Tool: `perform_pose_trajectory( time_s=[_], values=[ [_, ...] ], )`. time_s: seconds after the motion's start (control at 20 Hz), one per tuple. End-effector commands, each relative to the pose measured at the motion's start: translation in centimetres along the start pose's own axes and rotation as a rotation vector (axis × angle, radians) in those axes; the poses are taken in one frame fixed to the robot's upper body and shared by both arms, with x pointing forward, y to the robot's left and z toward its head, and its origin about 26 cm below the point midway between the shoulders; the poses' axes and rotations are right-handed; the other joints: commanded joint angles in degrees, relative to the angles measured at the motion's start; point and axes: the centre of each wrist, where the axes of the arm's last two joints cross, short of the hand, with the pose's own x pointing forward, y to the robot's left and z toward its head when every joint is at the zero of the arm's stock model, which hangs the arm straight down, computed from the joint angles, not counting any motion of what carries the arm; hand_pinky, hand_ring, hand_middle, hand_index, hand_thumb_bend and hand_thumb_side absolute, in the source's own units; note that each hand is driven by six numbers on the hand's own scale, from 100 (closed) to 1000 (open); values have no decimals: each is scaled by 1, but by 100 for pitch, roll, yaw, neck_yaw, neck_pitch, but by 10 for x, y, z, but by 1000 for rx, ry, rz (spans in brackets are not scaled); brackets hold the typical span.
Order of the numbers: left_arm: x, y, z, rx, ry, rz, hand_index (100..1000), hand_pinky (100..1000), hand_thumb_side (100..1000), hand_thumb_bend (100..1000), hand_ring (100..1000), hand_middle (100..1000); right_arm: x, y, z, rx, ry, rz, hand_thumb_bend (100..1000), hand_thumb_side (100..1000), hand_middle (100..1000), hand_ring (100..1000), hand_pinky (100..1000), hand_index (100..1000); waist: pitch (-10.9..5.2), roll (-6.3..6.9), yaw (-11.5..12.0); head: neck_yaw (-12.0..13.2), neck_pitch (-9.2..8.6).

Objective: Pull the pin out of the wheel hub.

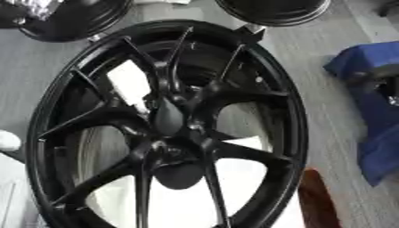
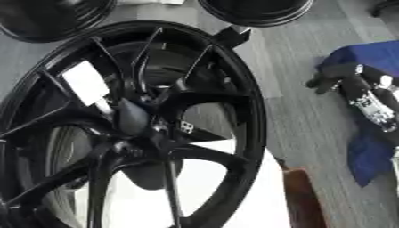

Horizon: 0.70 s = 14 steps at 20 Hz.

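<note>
Left eye view is filled by the hub (image 1: 168, 147), a large black wheel with thin paired spokes running from a dark centre to the rim. It reaches from near the top edge to beyond the bottom edge and appears to lean, its top tilted away from the camera. A white sheet (image 2: 210, 178) shows through the lower spoke gaps.

The pin cannot be identified with certainty. A white rectangular piece (image 2: 84, 82) shows between the upper left spokes, with a thin pale stem running down from it toward the hub centre. A dark rounded shape (image 1: 168, 116) sits at the centre, and a second one (image 1: 179, 174) lies below it. A small silver square (image 2: 187, 127) shows just right of the centre.

Right eye view shows the right arm (image 2: 372, 107), black with silver joints, lying across a blue cloth (image 2: 366, 55) well right of the hub. The right hand (image 2: 326, 79) is a dark shape at the cloth's left edge, apart from the hub; it is open.

Two more black wheels (image 1: 74, 20) (image 1: 273, 11) lie at the top edge on the grey surface (image 1: 311, 89). A red-brown strip (image 1: 314, 200) lies just beside the hub's lower right rim.
</note>
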Motion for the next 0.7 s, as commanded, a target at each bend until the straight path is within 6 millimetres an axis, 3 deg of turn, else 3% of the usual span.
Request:
perform_pose_trajectory(
  time_s=[0.05,0.2,0.5,0.7],
  values=[
    [3,19,5,-90,-16,-143,795,815,427,117,769,673,9,-3,-3,28,-14,43,100,666,540,738,944,730,-105,-10,-7,52,-38],
    [2,19,-2,-158,-47,-200,810,828,431,150,781,687,9,-3,-2,34,-9,53,100,667,540,738,944,730,-91,10,4,87,4],
    [-6,12,-17,-297,-100,-276,843,857,527,231,811,741,8,-3,0,38,0,66,100,672,539,738,944,731,-77,30,20,99,21],
    [-13,7,-25,-384,-131,-309,851,863,525,255,813,753,8,-3,1,40,4,69,100,672,539,738,944,731,-86,44,25,93,2]
  ],
)
